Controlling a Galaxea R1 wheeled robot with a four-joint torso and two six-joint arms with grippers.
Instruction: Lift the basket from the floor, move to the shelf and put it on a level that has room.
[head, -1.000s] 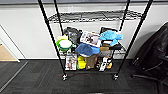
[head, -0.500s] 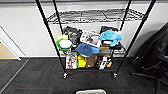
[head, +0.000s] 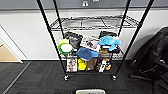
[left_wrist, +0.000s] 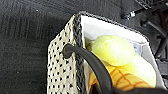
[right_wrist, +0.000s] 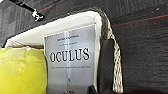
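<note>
basket (left_wrist: 62, 75) loaded, off-centre | finger state: cannot tell | shelf (head: 95, 45) lower tiers crowded | risk: tipping, snagging posts on entry

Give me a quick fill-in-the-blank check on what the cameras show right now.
1. The box in the basket is printed with the word ____.
2. The soft toy beside that box is mostly ____.
3. The shelf stands on small ____.
4. The floor is covered in dark ____.

Missing words: OCULUS; yellow; caster wheels; carpet.
</note>
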